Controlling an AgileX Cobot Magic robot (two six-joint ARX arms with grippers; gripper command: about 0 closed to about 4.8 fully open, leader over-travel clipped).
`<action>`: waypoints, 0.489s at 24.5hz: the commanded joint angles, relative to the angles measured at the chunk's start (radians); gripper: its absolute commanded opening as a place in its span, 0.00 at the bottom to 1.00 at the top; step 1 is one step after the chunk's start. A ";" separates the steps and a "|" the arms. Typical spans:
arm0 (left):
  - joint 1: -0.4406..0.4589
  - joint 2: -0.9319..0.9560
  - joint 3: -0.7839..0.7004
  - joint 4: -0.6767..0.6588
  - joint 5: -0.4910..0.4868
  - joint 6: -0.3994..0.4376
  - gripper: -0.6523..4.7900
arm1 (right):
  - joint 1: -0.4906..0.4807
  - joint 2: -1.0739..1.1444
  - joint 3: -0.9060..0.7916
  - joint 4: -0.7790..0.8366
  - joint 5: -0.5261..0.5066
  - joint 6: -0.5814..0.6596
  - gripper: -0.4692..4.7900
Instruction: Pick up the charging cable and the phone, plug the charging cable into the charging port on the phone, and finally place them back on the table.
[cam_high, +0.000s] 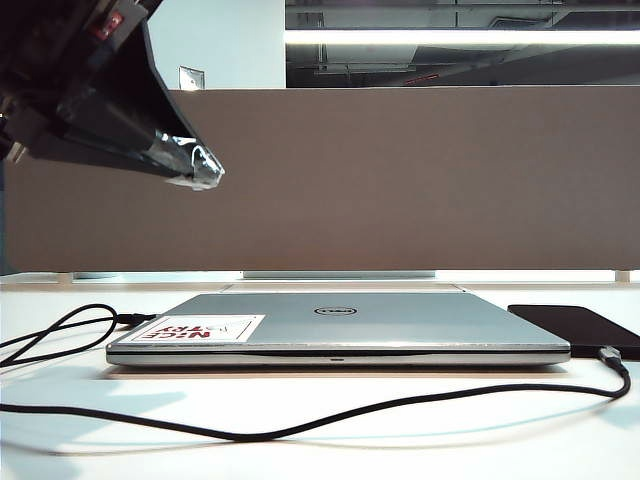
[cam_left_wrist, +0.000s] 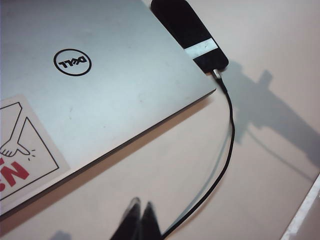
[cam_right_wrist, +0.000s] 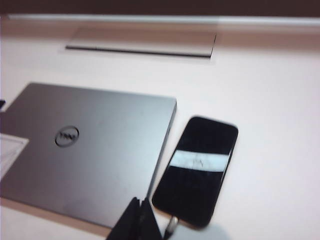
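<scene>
Glossy black and thin, the rectangular phone (cam_right_wrist: 197, 167) lies flat on the wide smooth white table (cam_high: 420, 440), just beside the closed silver Dell laptop (cam_high: 335, 325) with its red-lettered sticker (cam_high: 205, 328). The long thin black charging cable (cam_high: 300, 428) runs in a loose curve along the table in front of the laptop, and its small pale silvery connector (cam_left_wrist: 216, 74) sits in the phone's end. The left gripper (cam_left_wrist: 139, 205) hangs above the table near the laptop's front edge, fingertips pressed together and empty. The right gripper (cam_right_wrist: 137, 202) is held high, pointing toward the laptop and the phone, its jaws likewise closed and holding nothing. A tall grey-brown divider panel (cam_high: 400, 180) stands behind.
</scene>
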 joint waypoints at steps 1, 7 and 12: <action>-0.001 -0.003 -0.021 0.050 -0.002 0.023 0.11 | 0.000 -0.082 -0.103 0.084 -0.035 0.003 0.07; -0.001 -0.003 -0.135 0.211 -0.002 0.067 0.11 | 0.000 -0.319 -0.322 0.199 -0.040 0.003 0.07; -0.001 -0.003 -0.200 0.292 -0.002 0.107 0.11 | 0.000 -0.411 -0.371 0.192 -0.040 0.003 0.07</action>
